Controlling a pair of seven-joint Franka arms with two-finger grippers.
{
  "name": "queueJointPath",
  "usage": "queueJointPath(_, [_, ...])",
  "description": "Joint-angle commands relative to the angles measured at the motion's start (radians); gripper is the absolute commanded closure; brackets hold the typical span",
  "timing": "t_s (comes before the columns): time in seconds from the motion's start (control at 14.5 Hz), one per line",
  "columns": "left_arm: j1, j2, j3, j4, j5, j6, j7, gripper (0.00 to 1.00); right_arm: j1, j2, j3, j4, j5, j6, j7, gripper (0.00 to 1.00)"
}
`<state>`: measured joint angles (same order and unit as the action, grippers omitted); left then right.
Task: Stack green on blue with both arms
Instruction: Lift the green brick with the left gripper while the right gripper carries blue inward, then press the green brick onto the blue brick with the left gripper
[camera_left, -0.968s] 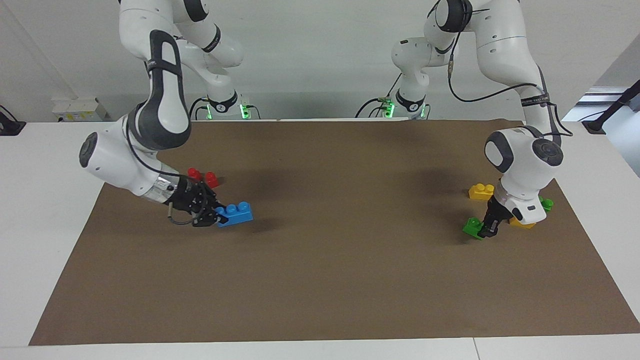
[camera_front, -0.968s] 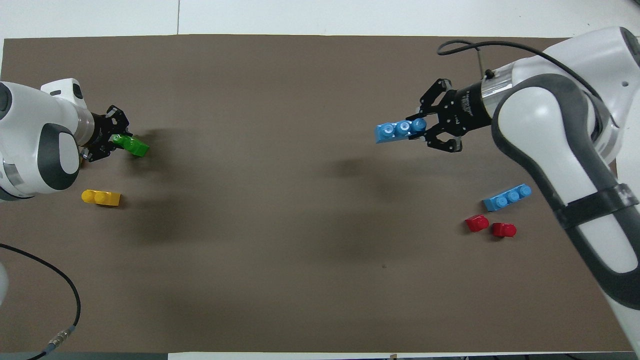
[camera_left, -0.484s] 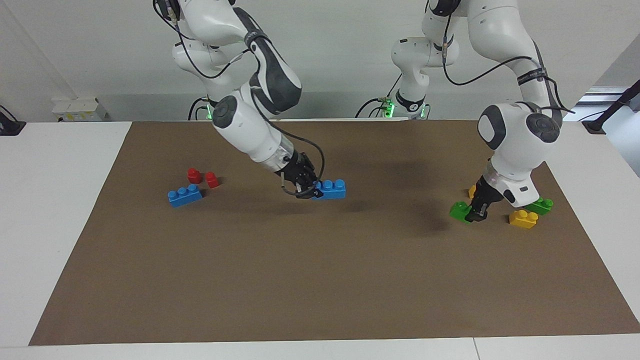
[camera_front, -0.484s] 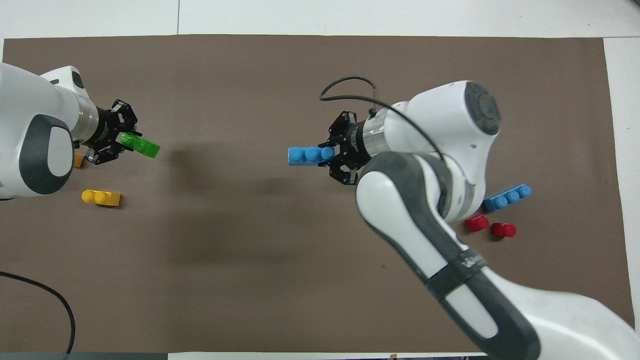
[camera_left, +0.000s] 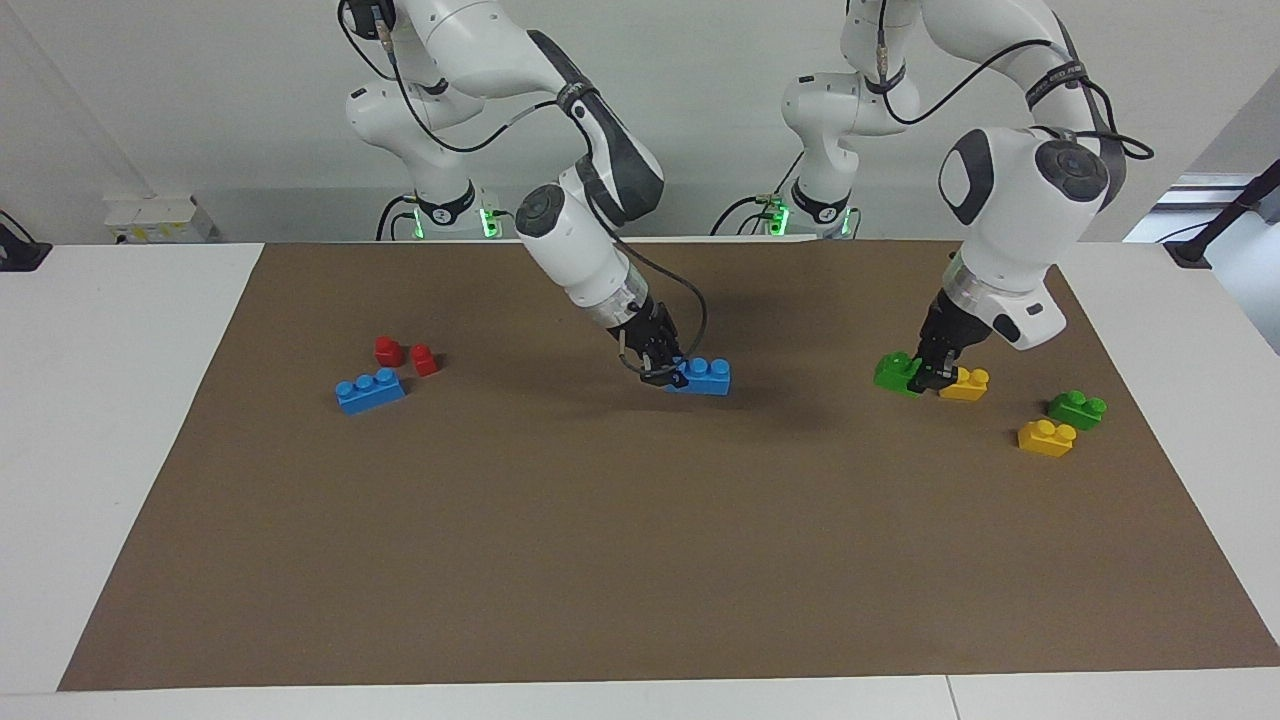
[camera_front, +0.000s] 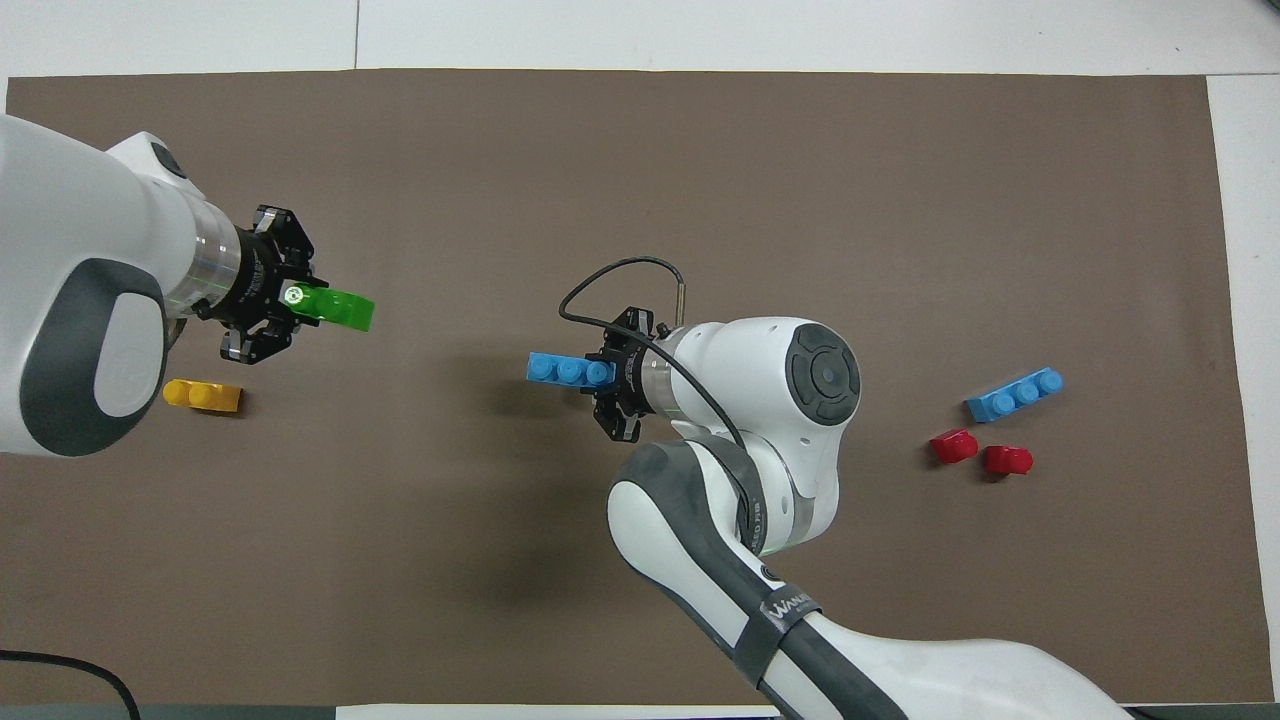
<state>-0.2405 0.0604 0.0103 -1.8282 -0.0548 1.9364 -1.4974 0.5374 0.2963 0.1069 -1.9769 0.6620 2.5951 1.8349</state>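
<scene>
My right gripper (camera_left: 662, 366) is shut on one end of a blue three-stud brick (camera_left: 704, 376) and holds it level, low over the middle of the brown mat (camera_left: 640, 560). In the overhead view the right gripper (camera_front: 606, 372) and its blue brick (camera_front: 560, 369) show too. My left gripper (camera_left: 936, 376) is shut on a green two-stud brick (camera_left: 895, 372), held in the air over the left arm's end of the mat. From overhead the left gripper (camera_front: 290, 297) and its green brick (camera_front: 342, 308) are well apart from the blue brick.
A second blue brick (camera_left: 370, 390) and two red bricks (camera_left: 388, 350) (camera_left: 424, 359) lie at the right arm's end. A second green brick (camera_left: 1077, 408) and two yellow bricks (camera_left: 1046, 437) (camera_left: 966, 384) lie at the left arm's end.
My right gripper carried the blue brick from the right arm's end to the mat's middle. My left gripper lifted the green brick and moved it toward the middle.
</scene>
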Motion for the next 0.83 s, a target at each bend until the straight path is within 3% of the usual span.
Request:
queueJointPath(0.0, [-0.098,-0.025,0.014,-0.025,-0.007,-0.011,-0.154,1.00,0.032,-0.005,-0.003,-0.056,0.030,0.069,-0.009,1.00])
queueJointPath(0.41, [-0.282,-0.018,0.014,-0.120,0.053,0.131,-0.473,1.00,0.049,0.007,-0.003,-0.086,0.047,0.080,-0.158,1.00])
queueJointPath(0.55, [-0.322,-0.014,0.014,-0.180,0.094,0.193,-0.565,1.00,0.050,0.009,-0.003,-0.091,0.111,0.088,-0.222,1.00])
queueJointPath(0.76, [-0.359,0.019,0.014,-0.184,0.139,0.205,-0.632,1.00,0.053,0.014,-0.003,-0.111,0.195,0.114,-0.296,1.00])
